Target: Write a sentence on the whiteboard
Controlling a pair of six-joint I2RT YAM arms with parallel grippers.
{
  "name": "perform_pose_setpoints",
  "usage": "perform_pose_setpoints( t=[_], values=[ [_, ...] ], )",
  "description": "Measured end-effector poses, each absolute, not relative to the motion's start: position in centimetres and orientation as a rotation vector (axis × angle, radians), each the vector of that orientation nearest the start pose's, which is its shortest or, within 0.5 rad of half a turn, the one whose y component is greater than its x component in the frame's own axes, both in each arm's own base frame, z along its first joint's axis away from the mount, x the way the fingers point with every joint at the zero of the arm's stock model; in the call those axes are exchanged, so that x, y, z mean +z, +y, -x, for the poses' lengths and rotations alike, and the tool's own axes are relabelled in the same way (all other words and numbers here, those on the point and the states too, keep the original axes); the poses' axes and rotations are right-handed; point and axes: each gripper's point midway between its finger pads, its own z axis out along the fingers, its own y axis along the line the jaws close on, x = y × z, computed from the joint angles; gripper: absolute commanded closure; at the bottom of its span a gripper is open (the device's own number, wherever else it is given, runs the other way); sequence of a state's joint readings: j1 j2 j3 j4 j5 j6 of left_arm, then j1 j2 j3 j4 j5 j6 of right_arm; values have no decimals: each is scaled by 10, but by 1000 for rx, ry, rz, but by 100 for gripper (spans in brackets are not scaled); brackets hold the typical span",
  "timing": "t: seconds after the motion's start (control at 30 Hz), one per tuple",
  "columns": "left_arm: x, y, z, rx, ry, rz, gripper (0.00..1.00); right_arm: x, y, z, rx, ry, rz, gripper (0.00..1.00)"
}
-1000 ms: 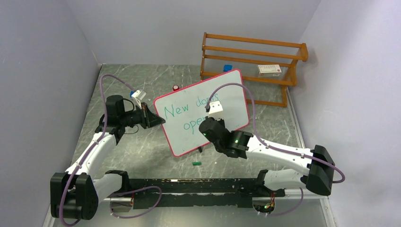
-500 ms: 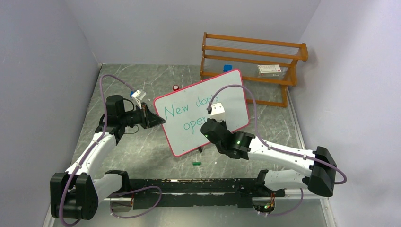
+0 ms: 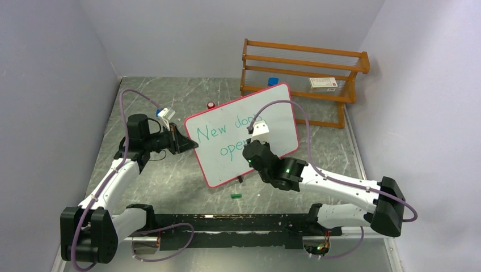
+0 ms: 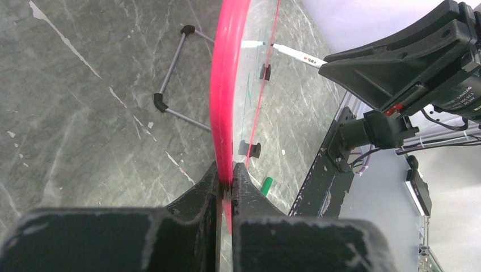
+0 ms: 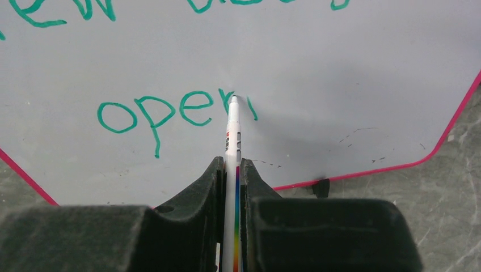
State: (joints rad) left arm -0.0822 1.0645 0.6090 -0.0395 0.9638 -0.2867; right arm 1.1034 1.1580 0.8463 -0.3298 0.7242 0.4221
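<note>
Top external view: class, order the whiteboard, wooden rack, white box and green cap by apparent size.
Largest, too alike to rank: whiteboard, wooden rack (farther away).
Then: white box.
Smallest: green cap.

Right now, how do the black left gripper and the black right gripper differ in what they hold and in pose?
The left gripper is shut on the pink-red rim of the white rectangular whiteboard; the right gripper is shut on a slim white marker pen. The left gripper meets the board edge-on; the right gripper faces its writing side, pen tip at the green sentence. Both are black and shut.
</note>
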Motion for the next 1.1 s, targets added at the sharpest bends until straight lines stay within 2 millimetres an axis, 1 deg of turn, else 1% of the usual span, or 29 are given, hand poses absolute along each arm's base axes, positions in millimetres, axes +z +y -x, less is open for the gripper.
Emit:
perform_pose_setpoints(
  t=[0.3, 0.5, 1.1],
  values=[
    [177, -172, -251, -1216, 2001, -406, 95, 179, 240, -238, 160, 2006, 311, 100],
    [177, -172, -251, -1215, 2002, -406, 95, 175, 240, -240, 149, 2011, 316, 100],
    [177, -172, -251, -1215, 2003, -405, 95, 175, 238, -242, 141, 2013, 306, 100]
  ],
)
